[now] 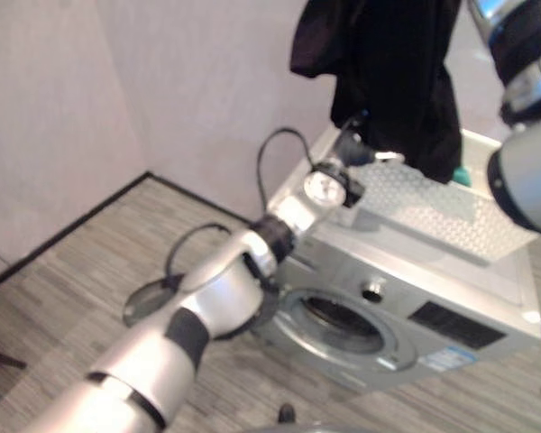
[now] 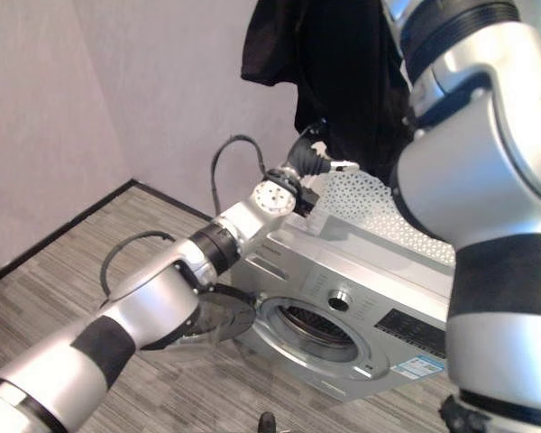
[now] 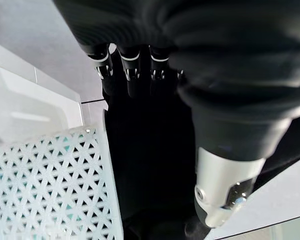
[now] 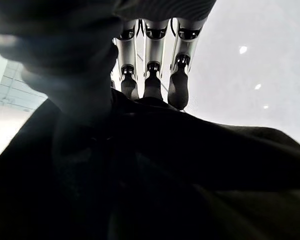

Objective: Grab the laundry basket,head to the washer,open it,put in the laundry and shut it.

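The right hand [image 4: 150, 70] pinches the black garment [image 1: 397, 72] high above the basket [image 1: 433, 212]; the left hand [image 3: 135, 75], fingers straight, touches it. Its hem could snag the basket, missing the open washer [image 1: 343, 325].

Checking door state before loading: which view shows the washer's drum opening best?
Right eye view: the washer shows its round drum opening uncovered, with the door swung aside. Left eye view shows the same opening clear of the left arm. The wrist views show black garment and white basket instead.
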